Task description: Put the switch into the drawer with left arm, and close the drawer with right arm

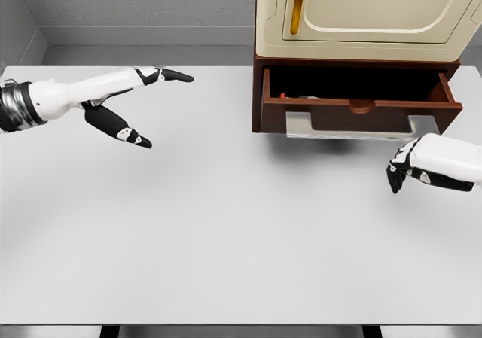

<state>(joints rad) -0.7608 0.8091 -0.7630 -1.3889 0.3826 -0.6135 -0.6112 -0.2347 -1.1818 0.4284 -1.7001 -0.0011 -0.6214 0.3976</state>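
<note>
White table (226,232), grey walls, open drawer (360,111), left robot hand (128,101) spread, right robot hand (410,165) curled

open drawer (360,106), 2 empty robot hands

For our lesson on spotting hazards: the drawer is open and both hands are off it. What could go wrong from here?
1. The right hand sits low and right of the drawer; an off-centre push might jam it.
2. Something red lies at the drawer's left edge; it might catch on closing.
3. The left hand is open and holds nothing, though far from the drawer's path.
</note>
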